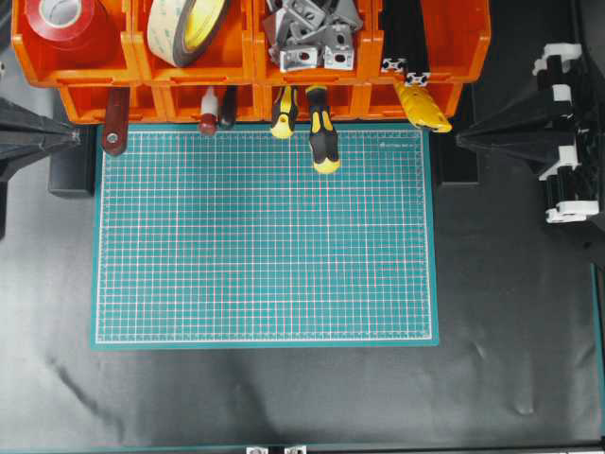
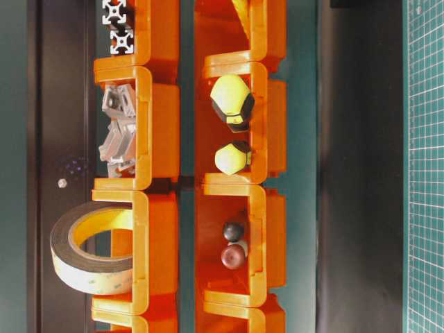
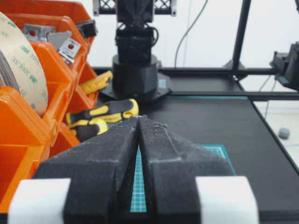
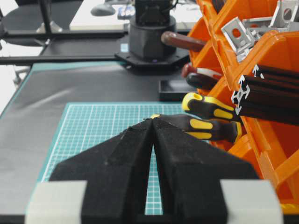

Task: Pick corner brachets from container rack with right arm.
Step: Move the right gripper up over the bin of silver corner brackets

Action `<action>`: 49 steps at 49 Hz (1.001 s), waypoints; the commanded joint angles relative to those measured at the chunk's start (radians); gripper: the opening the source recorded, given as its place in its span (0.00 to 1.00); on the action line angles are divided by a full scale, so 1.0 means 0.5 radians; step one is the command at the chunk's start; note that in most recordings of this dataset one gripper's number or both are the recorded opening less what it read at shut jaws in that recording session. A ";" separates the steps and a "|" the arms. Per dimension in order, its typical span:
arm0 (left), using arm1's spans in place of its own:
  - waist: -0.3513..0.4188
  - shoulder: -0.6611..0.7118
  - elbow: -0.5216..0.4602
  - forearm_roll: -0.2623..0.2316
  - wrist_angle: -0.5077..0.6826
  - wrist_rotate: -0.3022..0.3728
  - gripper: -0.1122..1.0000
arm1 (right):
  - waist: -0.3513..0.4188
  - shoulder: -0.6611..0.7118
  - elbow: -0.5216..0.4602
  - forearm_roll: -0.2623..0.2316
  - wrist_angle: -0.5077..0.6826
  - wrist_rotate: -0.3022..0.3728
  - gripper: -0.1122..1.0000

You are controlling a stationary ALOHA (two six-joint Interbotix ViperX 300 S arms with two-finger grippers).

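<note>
We see a bright orange plastic container rack [image 1: 430, 47] holding shiny silver-grey metal corner brachets [image 1: 307, 33], a red roll of tape [image 1: 66, 24] and black bars [image 1: 402, 38]. We see a green cutting mat [image 1: 265, 236] with thin white grid lines. Our screwdriver handles [image 1: 321, 142] are yellow and black. The table cover [image 1: 510, 312] is black.

Corner brachets [image 1: 310, 33] — small silver-grey cast-metal angle pieces — are lying heaped in an upper bin of the container rack [image 1: 236, 71], a bright orange two-row set of open-fronted bins. The right arm [image 1: 558, 132] is raised above the table, its pincer [image 4: 152, 122] pressed together and holding nothing — brachets sitting up and to its right, well apart.
</note>
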 commanded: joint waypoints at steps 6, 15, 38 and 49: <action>0.006 0.025 -0.221 0.064 0.270 -0.107 0.10 | -0.012 0.000 -0.187 0.040 0.227 0.061 0.10; -0.006 0.025 -0.368 0.067 0.638 -0.147 0.10 | -0.058 0.037 -0.583 0.040 1.034 0.120 0.10; -0.034 0.040 -0.451 0.067 0.767 -0.153 0.10 | -0.264 0.801 -1.954 -0.199 2.675 0.015 0.10; -0.034 0.052 -0.466 0.067 0.773 -0.156 0.10 | -0.285 1.184 -2.359 -0.396 2.872 -0.233 0.10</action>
